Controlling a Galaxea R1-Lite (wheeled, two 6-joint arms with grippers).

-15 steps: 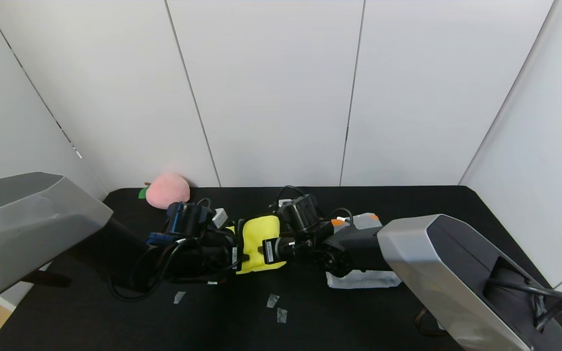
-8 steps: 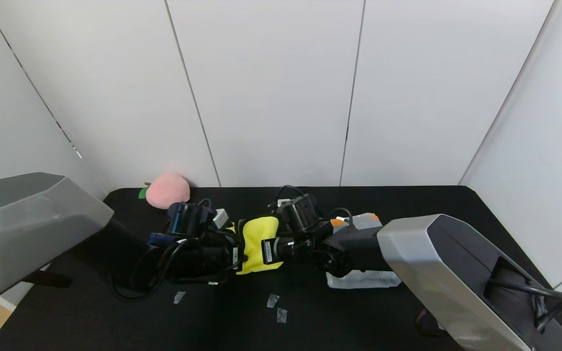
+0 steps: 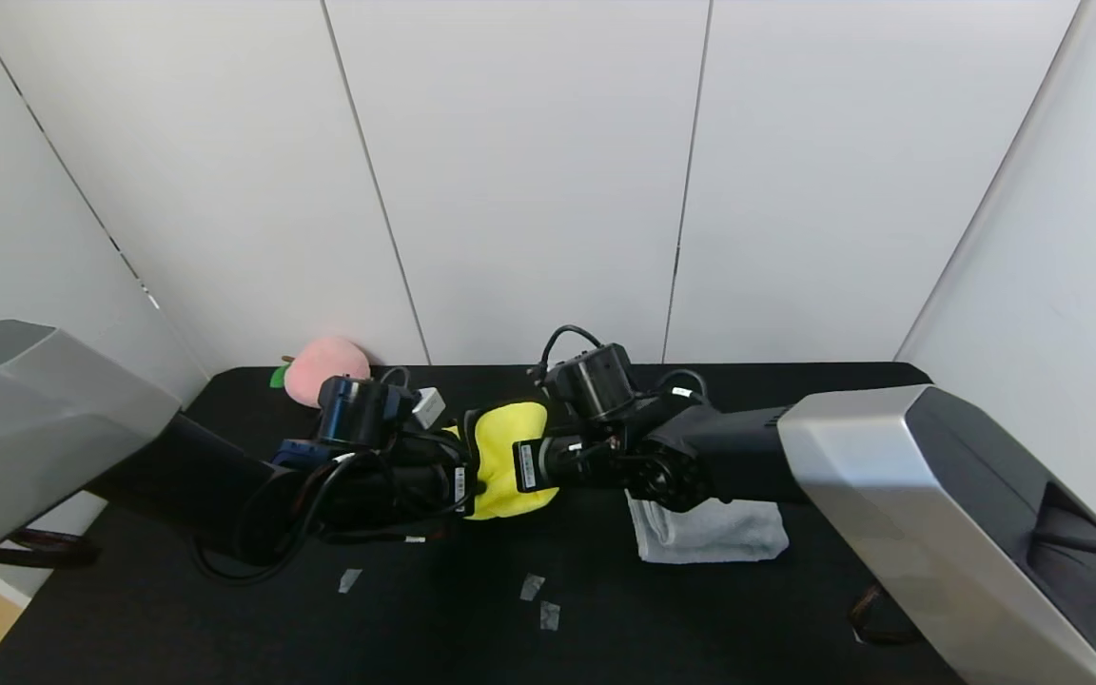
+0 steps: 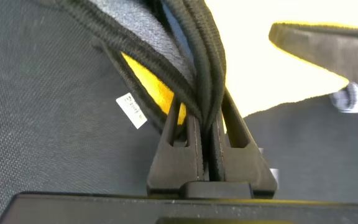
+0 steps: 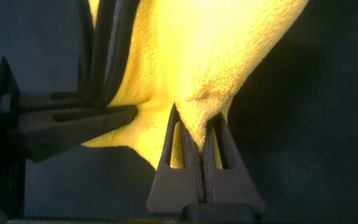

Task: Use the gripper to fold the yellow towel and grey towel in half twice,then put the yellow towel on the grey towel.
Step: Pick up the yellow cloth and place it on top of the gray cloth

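The yellow towel (image 3: 503, 455) hangs bunched between my two grippers, lifted a little above the black table (image 3: 890, 419). From its left side, my left gripper (image 3: 465, 485) is shut on the towel's dark trimmed edge (image 4: 191, 56). On the towel's other side my right gripper (image 3: 521, 466) is shut on a pinch of yellow pile (image 5: 197, 56). In the left wrist view the left gripper (image 4: 202, 124) has the trim cords running between its fingers. The right wrist view shows the right gripper (image 5: 195, 121) gripping a fold. The grey towel (image 3: 708, 529) lies folded on the table to the right, partly under my right arm.
A pink plush peach (image 3: 322, 366) sits at the table's back left corner. Small bits of tape (image 3: 531, 587) lie on the cloth nearer the front. White wall panels stand close behind the table.
Both arms have risen and moved slightly toward the back, lifting the yellow towel so it bunches between them. The right arm now covers less of the grey towel.
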